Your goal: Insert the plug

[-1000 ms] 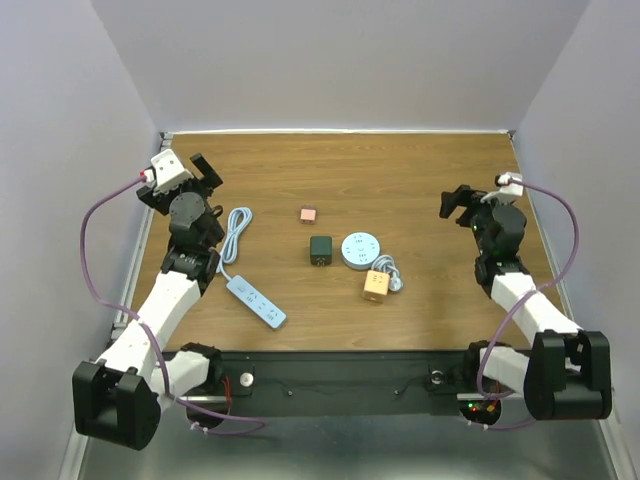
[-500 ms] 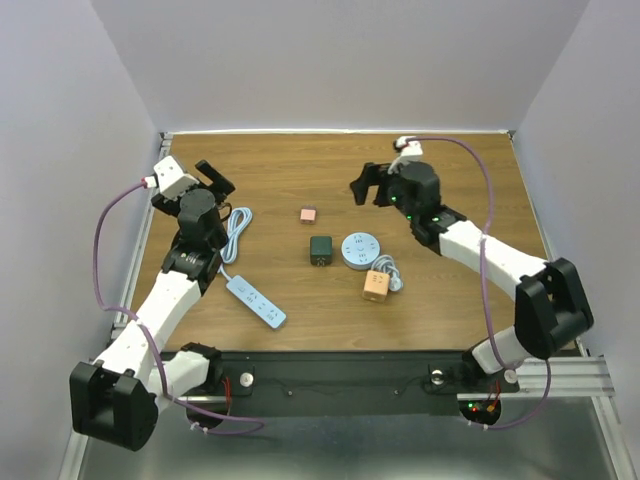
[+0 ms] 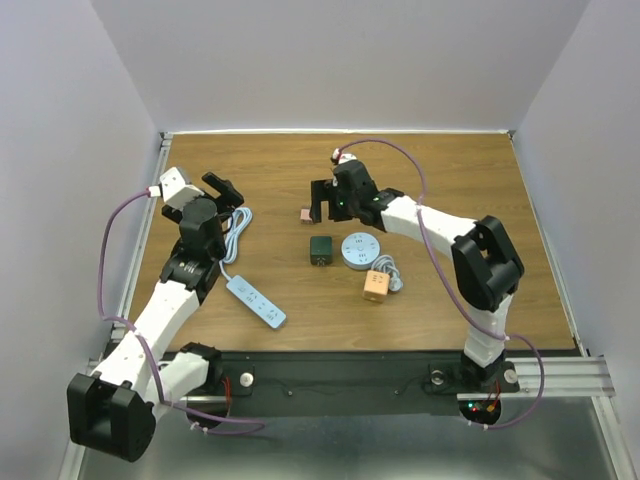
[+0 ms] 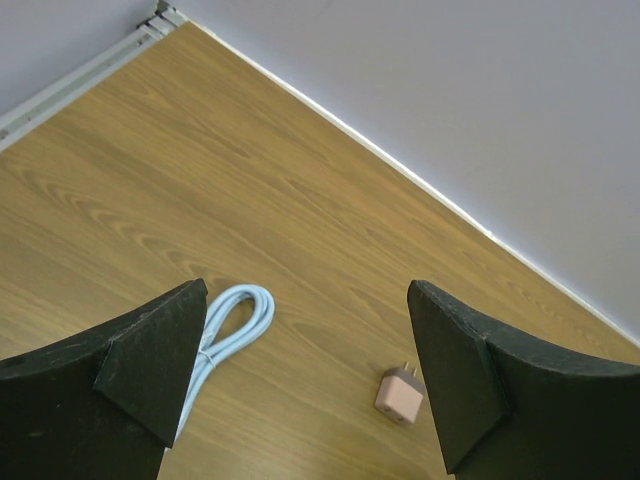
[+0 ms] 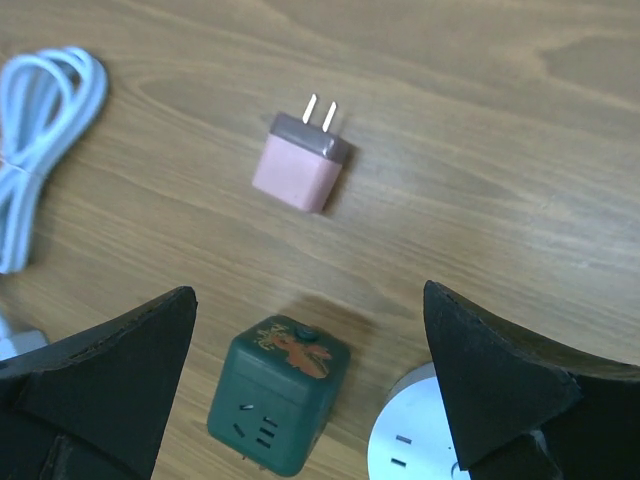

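Plugs: just one small pink two-prong plug, loose on the wooden table close by the right gripper, near one dark green cube socket. Both that one and the left gripper have jaws wide apart, empty.

table: wood grain, smooth matt | pink plug: matt plastic | prongs: shiny metal | green cube: matt plastic

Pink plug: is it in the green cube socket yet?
No, the pink plug lies loose on the table, prongs bare, apart from the green cube socket.
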